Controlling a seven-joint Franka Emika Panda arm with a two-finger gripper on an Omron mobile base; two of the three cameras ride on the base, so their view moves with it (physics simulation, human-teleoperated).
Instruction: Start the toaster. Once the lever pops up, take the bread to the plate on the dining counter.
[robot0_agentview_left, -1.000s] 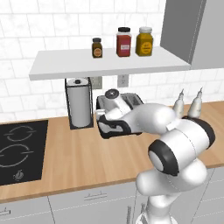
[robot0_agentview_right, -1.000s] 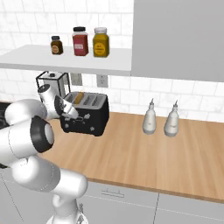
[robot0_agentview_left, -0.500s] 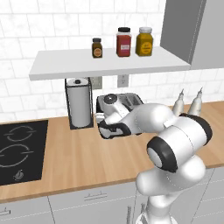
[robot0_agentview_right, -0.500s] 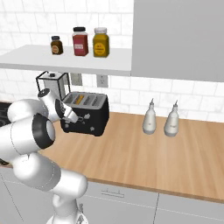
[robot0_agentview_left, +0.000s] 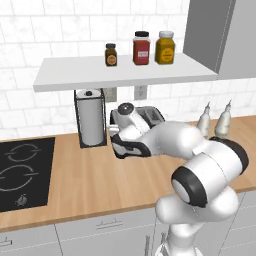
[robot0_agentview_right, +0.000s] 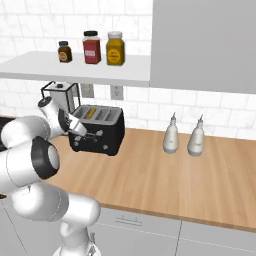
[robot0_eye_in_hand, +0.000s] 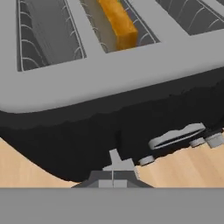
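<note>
The black toaster (robot0_agentview_right: 102, 134) stands on the wood counter under the shelf, and the arm hides much of it in the left base view (robot0_agentview_left: 150, 116). Its grey slotted top (robot0_eye_in_hand: 131, 65) shows close up in the hand view. A golden-tan slice of bread (robot0_eye_in_hand: 117, 21) stands in one slot. My gripper (robot0_eye_in_hand: 113, 171) is shut and empty, pressed close against the toaster's black front end (robot0_agentview_right: 81, 131). A grey lever (robot0_eye_in_hand: 176, 136) sits low on that front, just right of my fingertips. The plate and the dining counter are out of view.
A chrome paper-towel holder (robot0_agentview_left: 91, 124) stands just left of the toaster. A black hob (robot0_agentview_left: 20, 170) lies at the far left. Two white bottles (robot0_agentview_right: 171, 137) (robot0_agentview_right: 195, 140) stand to the toaster's right. A shelf (robot0_agentview_left: 125, 72) with three jars hangs overhead.
My hand has sunk slightly along the toaster's front end. The jaws have stayed shut, and the toaster has not moved, but the bread has sunk down into its slot.
</note>
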